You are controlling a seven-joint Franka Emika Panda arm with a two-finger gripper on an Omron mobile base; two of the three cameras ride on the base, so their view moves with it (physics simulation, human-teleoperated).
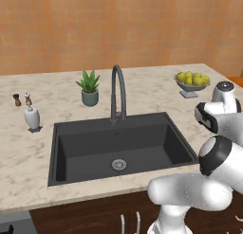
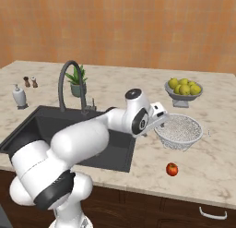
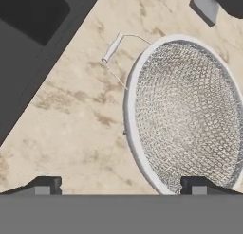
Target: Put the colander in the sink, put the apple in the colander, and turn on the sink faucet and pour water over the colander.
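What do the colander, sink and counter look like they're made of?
Colander: looks like fine woven wire mesh, silvery white, with a smooth pale rim and a thin wire handle; probably metal.
Sink: dark grey with a matte, even surface, possibly composite or coated metal; its drain is shiny silver.
Counter: beige with brown veining, like polished marble or stone.

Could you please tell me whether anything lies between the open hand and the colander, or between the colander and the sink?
Nothing visible does. The open hand hangs just above the colander, over its near rim. Between the colander and the sink lies bare counter. The apple sits in front, off that path.
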